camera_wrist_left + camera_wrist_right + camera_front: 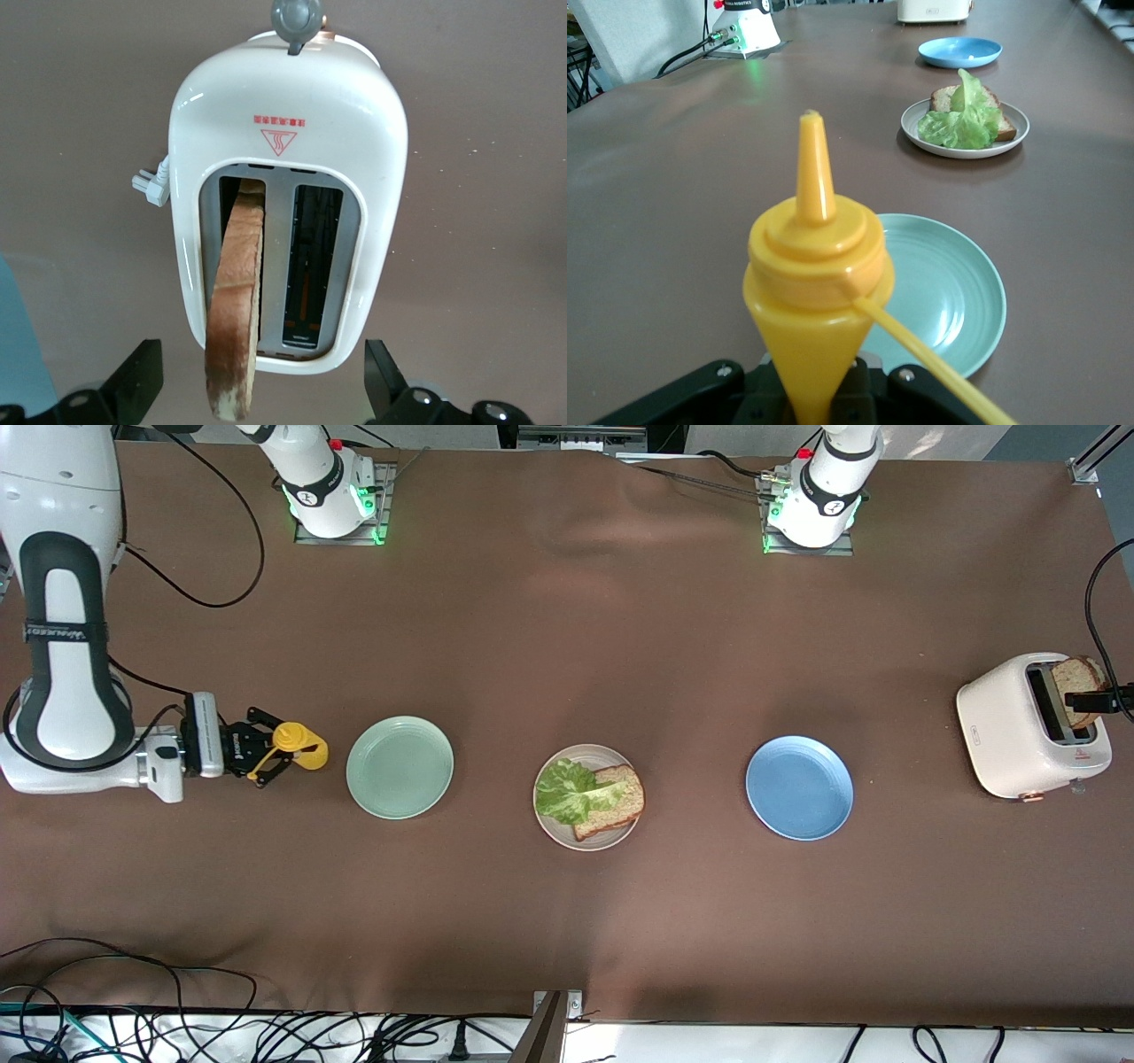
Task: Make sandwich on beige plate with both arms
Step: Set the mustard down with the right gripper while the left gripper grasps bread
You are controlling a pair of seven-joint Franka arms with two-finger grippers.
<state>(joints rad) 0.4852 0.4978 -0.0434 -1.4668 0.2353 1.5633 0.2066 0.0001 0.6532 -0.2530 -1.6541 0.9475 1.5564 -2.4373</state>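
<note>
**Jaws: right clamped on bottle, left spread at toaster**

Right gripper (282, 757) jaws are clamped on a glossy yellow squeeze bottle (815, 292) beside the mint plate (400, 767); the right wrist view shows its conical nozzle. Left gripper (266, 390) jaws stand apart over the white toaster (288, 133), either side of a bread slice (237, 301) upright in one slot. On the counter (567, 629), the round beige plate (554, 828) carries grainy bread (620, 802) with ruffled lettuce (567, 790).
</note>
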